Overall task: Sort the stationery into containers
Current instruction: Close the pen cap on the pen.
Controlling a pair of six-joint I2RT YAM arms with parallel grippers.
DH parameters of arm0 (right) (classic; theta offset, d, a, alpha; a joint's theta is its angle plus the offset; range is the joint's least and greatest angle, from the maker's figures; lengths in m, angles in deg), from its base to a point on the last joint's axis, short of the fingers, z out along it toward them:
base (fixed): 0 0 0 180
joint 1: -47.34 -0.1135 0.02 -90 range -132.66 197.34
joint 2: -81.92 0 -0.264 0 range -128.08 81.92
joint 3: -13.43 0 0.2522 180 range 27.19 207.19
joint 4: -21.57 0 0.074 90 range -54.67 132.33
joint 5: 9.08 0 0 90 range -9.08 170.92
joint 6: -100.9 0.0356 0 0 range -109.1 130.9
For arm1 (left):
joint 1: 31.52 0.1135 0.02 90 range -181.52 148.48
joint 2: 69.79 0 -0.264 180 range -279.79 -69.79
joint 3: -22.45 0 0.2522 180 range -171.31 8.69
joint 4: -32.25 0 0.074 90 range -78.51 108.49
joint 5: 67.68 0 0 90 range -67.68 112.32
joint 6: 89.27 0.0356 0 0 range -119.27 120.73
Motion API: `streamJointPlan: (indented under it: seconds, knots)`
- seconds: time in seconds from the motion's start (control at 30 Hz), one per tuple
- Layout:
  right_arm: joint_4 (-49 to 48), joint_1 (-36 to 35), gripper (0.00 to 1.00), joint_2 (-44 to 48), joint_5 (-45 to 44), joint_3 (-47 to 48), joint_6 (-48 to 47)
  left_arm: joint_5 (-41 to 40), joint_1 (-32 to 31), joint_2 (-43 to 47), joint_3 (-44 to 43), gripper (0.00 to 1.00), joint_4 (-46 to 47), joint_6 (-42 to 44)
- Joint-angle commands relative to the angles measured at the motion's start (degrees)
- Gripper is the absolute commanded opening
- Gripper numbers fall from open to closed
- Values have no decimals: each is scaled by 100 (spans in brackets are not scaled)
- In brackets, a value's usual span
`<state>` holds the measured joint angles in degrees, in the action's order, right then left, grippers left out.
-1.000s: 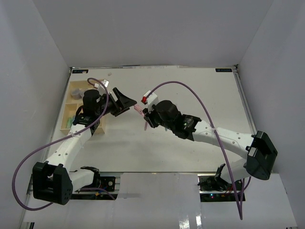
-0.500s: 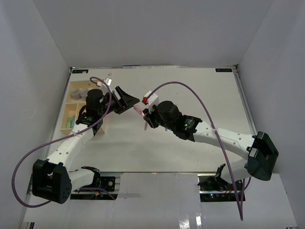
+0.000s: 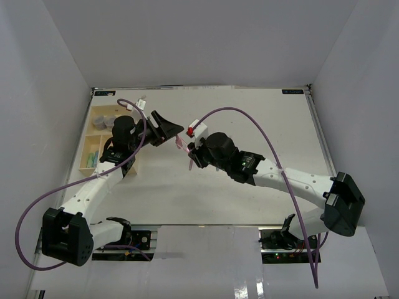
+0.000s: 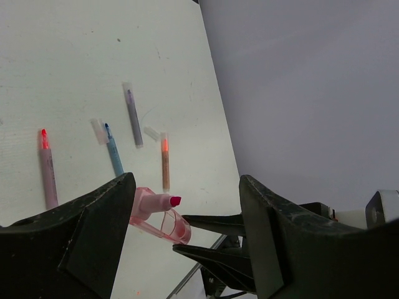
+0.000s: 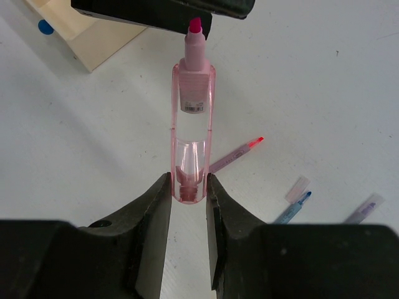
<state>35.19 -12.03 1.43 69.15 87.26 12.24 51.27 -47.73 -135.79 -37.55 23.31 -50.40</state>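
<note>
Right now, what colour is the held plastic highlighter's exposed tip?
Magenta-pink tip on the translucent pink highlighter; clearest in right wrist view.

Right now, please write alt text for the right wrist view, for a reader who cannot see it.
The right pincer grips a pink highlighter by its clear end, with the tip pointing at the dark left pincer. On the white table lie three pens, and a wooden tray corner shows top left.

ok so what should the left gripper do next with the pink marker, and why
Probably close the left gripper on the pink marker. The right gripper holds the marker by its rear end, and the tip end sits between the left fingers, which stand open and clear of it. It looks like a handover.
</note>
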Motion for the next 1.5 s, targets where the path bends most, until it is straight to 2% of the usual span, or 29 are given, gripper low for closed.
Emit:
streamJointPlan:
  seconds: [0.0,0.83,1.47]
  knots:
    - [-276,-13,24,209,-18,-57,59,40,-67,140,-61,78,177,-19]
    - [-346,-4,24,288,-238,-136,-11,111,-480,184,97,77,248,-345]
    - [-821,-13,24,358,-484,-435,-108,-346,-1007,8,-104,78,-139,-151]
